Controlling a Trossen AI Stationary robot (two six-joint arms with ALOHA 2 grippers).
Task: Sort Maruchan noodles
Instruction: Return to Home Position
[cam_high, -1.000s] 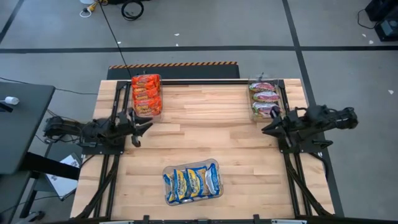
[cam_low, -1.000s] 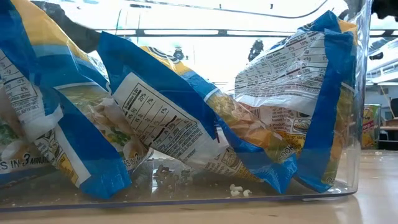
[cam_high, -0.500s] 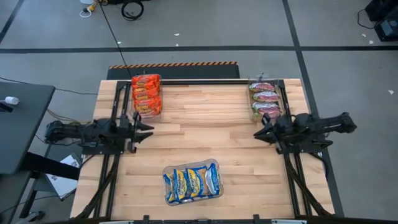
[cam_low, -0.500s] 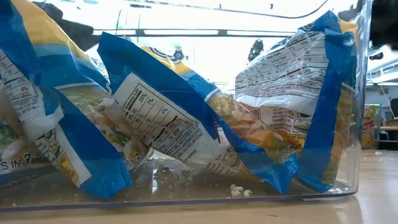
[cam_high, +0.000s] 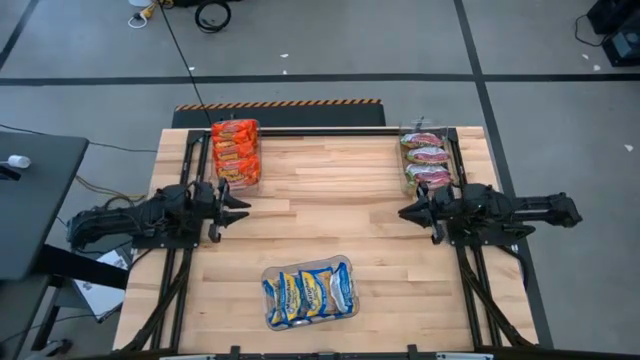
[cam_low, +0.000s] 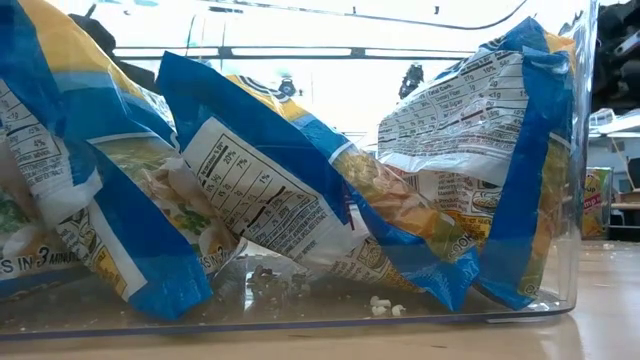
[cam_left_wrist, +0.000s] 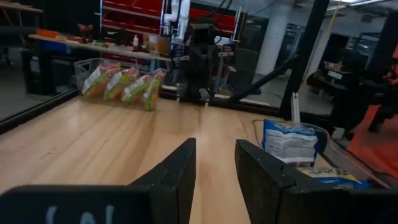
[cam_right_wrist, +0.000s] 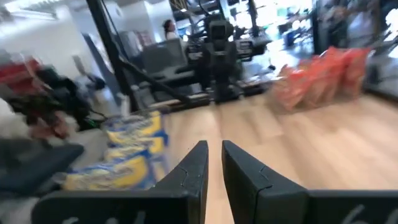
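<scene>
While the middle of the wooden table (cam_high: 330, 205) lies bare between the arms, the left gripper (cam_high: 240, 205) hangs just inside the left edge and the right gripper (cam_high: 404, 213) just inside the right edge, facing each other well apart. The left one's fingers stand a little apart and the right one's nearly meet; neither holds anything. Orange packets (cam_high: 235, 150) fill the far-left bin (cam_high: 236, 186). Green-and-pink packets (cam_high: 427, 165) lie in the far-right bin (cam_high: 450, 150), near the right gripper. Blue-and-yellow packets (cam_high: 308, 294) lean on one another in the near bin (cam_high: 346, 262), midway along the near edge, with crumbs (cam_low: 385, 307) on its floor.
</scene>
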